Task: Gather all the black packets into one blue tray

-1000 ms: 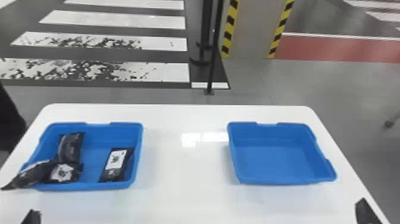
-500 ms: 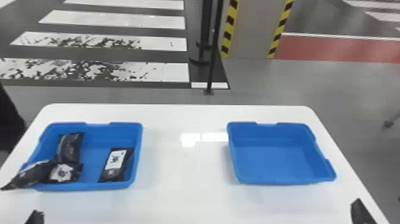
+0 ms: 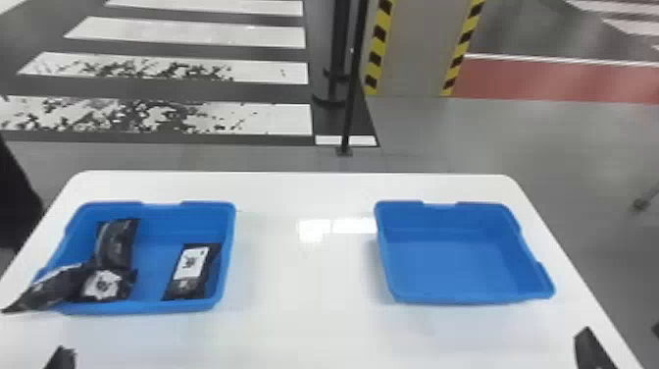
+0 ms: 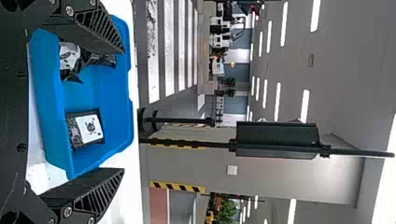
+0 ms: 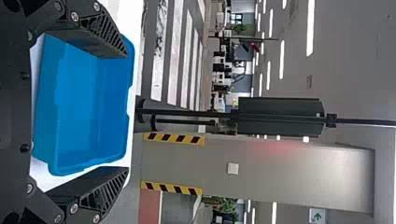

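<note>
Meanwhile, white labels (image 3: 191,262) mark two black packets (image 3: 191,290) in the lower-left blue tray (image 3: 152,256); left claw (image 3: 61,360) and right claw (image 3: 621,333) gape wide, empty, at bottom corners.

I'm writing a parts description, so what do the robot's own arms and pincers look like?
The left pincer and right pincer match: each has two black, wedge-shaped fingers with slanted ribs and slots along the side. Silvery screw heads stand out on their black joints. Behind the fingers, each arm ends in a flat black mount with small round dark holes.
</note>
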You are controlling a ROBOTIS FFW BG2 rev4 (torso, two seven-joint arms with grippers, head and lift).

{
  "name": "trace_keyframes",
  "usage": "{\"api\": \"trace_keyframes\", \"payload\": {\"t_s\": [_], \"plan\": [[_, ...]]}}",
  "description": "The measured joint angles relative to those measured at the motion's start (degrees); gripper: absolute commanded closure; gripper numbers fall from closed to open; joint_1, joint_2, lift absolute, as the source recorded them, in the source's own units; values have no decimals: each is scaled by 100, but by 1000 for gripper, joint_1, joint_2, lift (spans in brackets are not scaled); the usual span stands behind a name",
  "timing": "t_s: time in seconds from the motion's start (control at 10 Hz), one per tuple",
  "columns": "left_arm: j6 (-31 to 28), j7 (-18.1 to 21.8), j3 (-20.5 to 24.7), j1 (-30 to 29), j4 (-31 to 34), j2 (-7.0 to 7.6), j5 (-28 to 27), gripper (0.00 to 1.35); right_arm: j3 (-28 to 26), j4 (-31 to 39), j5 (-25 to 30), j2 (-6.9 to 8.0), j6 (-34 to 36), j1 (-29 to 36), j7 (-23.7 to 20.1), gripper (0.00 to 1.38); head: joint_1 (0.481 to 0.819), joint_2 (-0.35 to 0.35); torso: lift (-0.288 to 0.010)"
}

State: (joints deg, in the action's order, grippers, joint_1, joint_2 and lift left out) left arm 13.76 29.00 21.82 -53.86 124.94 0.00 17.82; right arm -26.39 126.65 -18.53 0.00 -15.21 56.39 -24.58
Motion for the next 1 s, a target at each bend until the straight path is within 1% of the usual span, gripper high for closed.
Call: {"api": "trace_keyframes", "payload": {"t_s": [1.0], "plan": [[-63, 0, -11, 0, 0, 0, 46, 136, 5, -2, -45, 0, -12, -1, 0, 176, 695, -100, -110]]}}
